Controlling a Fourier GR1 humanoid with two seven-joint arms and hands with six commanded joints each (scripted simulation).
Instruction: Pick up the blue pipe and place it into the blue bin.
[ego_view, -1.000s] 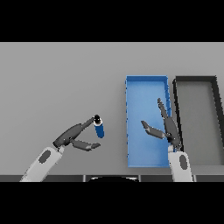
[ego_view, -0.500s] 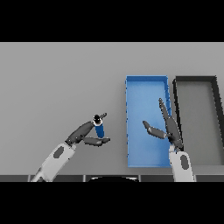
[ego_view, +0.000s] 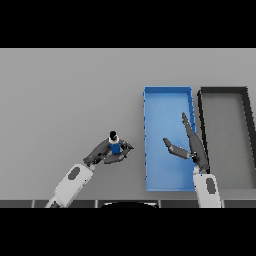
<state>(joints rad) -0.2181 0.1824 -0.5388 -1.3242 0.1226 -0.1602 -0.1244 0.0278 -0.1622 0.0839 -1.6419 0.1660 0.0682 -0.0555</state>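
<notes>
- Left of the shallow blue rectangular bin (ego_view: 168, 95), the left hand (ego_view: 107, 152) has fingers clamped on the short blue pipe (ego_view: 115, 145).
- Right hand (ego_view: 192, 146) hovers over that bin, fingers spread.
- Grasp looks made; next, carry it rightward over the bin.

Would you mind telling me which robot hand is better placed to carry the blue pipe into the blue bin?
The left robot hand, I'd judge: its fingers are already curled round the blue pipe, just left of the blue bin. The right robot hand hangs open over the bin, holding nothing.
</notes>
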